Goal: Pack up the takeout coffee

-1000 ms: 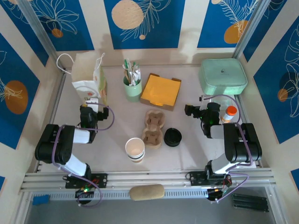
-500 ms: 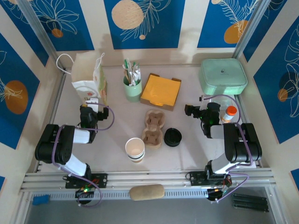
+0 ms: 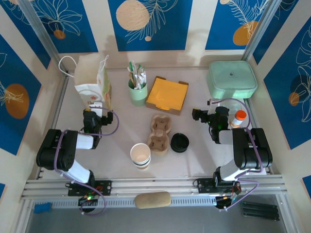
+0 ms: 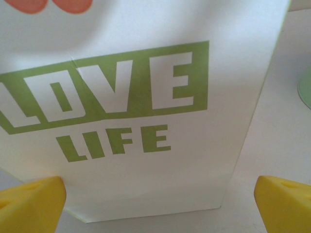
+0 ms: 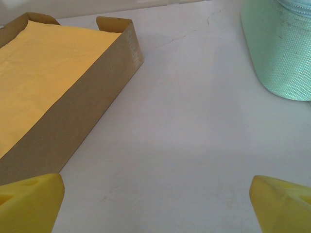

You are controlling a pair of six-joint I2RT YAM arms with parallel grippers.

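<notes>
The white paper cup (image 3: 140,156) stands lidless at lower centre of the tabletop (image 3: 194,165), black round lid (image 3: 180,142) to its right, left fingers (image 4: 30,203) and right fingers (image 5: 30,200) both wide and empty; a hard pinch could crush or tip it.

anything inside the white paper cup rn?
The paper cup stands uncovered. From above its inside looks plain light brown, with nothing visible in it, though the bottom is too small to judge surely. The black lid lies apart, right of the pulp carrier.
</notes>
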